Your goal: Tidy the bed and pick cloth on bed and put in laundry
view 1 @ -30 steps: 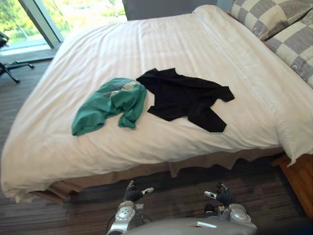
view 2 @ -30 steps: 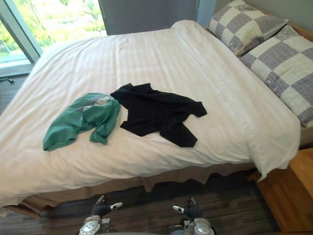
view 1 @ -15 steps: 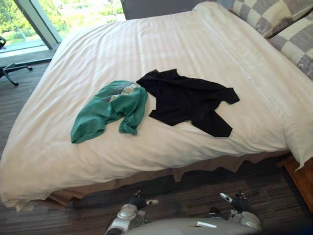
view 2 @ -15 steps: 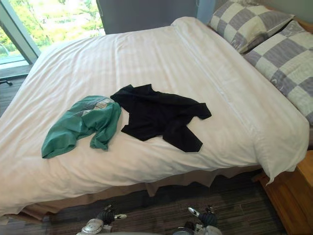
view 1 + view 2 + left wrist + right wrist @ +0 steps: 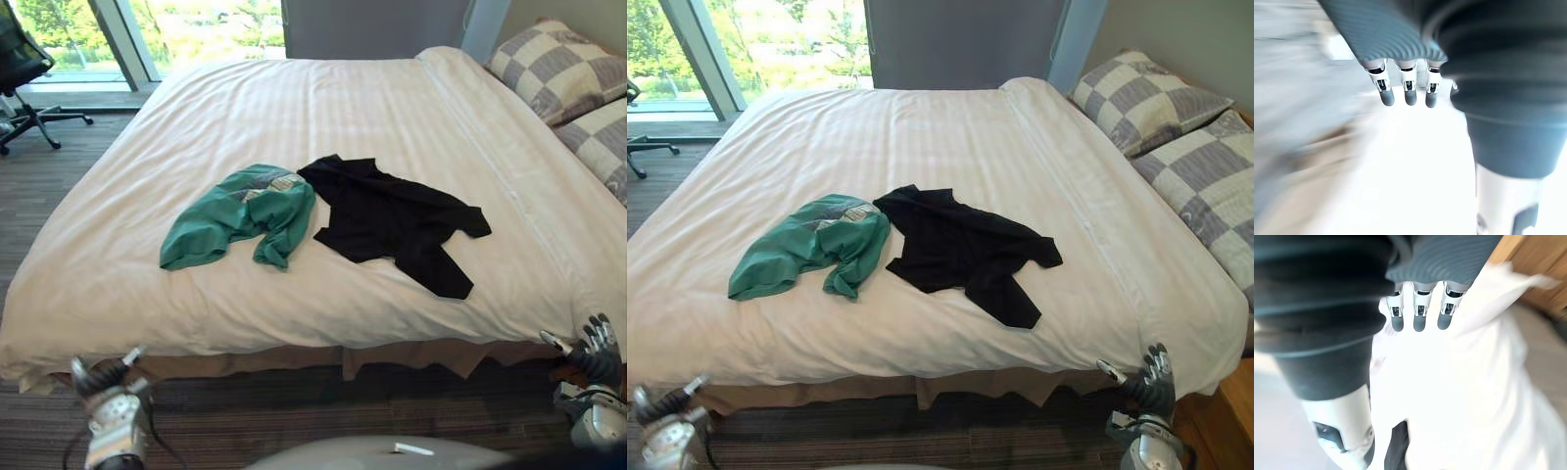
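Left eye view, office chair (image 5: pixel 22 67) near bed (image 5: pixel 294 98), checked pillows (image 5: pixel 554 73) at head

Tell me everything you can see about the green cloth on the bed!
The green cloth is soft teal fabric, crumpled and folded over itself, with a paler grey patch showing near its far edge. It lies on the white duvet, left of the bed's middle. Its right edge meets the black garment.
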